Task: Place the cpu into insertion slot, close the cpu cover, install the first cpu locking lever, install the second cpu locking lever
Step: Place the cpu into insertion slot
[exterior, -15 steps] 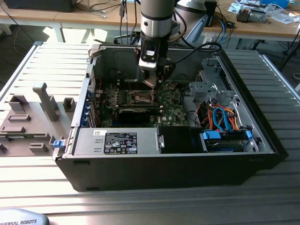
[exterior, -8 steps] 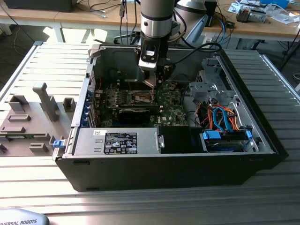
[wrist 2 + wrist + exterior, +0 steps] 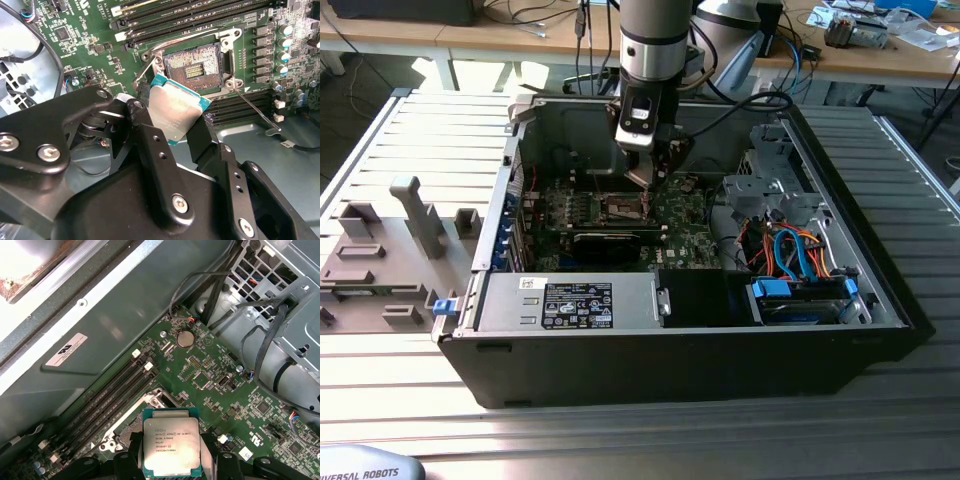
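We see our gripper [image 3: 171,122] clamped on the cpu [image 3: 176,107] by its edges, held near the uncovered insertion slot [image 3: 193,66], upper middle of the exterior view

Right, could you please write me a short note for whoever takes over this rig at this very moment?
Hand: shut on the chip, gripping two opposite edges, inside the computer case.
Chip: held in the air close to the socket, not in it.
Socket: open, empty; one thin lever angled away.
Done: chip picked up. Left: seating it and all closing steps.
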`<state>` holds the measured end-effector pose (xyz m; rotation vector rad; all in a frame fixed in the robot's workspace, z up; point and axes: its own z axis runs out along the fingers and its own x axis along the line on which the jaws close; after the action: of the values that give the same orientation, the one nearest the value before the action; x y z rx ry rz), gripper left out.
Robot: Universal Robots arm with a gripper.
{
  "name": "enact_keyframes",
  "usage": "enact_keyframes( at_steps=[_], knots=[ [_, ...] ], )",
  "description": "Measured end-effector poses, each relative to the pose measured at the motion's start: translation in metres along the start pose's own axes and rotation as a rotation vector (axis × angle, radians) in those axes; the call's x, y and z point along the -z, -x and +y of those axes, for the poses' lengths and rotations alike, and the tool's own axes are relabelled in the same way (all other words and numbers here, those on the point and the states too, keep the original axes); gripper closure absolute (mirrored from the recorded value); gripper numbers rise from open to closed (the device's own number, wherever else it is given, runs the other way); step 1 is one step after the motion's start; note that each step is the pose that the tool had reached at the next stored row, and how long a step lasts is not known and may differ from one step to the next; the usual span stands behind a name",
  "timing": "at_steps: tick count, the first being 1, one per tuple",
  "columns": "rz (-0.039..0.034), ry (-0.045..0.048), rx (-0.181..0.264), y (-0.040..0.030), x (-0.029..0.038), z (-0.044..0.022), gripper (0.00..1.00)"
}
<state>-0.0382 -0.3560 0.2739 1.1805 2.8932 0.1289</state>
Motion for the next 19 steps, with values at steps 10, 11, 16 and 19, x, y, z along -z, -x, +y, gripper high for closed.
enact_keyframes(
  at_steps=[10, 11, 16, 19],
  knots=[
    [-0.0004, 0.0001, -0.005, 0.0, -0.0008, -0.0001, 0.46],
    [-0.0005, 0.0001, -0.005, 0.0, -0.0009, -0.0001, 0.46],
    [-0.001, 0.0001, -0.011, 0.0, -0.0013, -0.0001, 0.46],
    [-0.0018, 0.0003, -0.022, 0.0, -0.0016, -0.0001, 0.46]
  ],
)
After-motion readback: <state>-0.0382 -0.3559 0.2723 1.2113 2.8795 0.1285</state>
